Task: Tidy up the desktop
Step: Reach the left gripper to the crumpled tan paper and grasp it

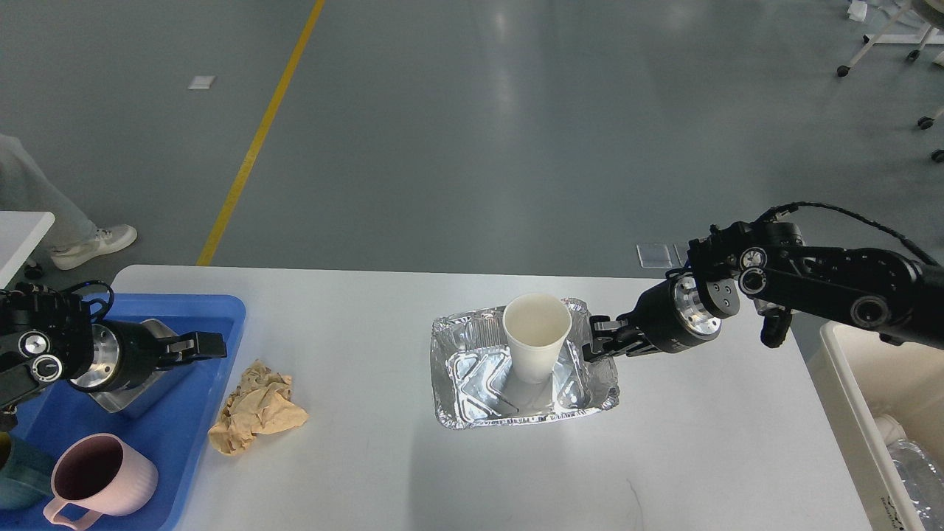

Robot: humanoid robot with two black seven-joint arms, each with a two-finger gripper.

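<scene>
The white desktop (369,472) fills the lower view. A foil tray (516,422) is held up above its middle with a white paper cup (536,332) standing upright in it. My right gripper (594,341) comes in from the right and is shut on the foil tray's right rim. A crumpled brown paper (258,405) lies on the desktop beside the blue tray (169,442). My left gripper (205,345) reaches in from the left, above the blue tray and just left of the paper. Its fingers are dark and cannot be told apart.
The blue tray holds a steel box (122,402), partly hidden under my left arm, a pink mug (96,479) and a teal cup (15,479). A cream-white bin (848,369) stands at the desktop's right edge. A person's leg and shoe show at far left.
</scene>
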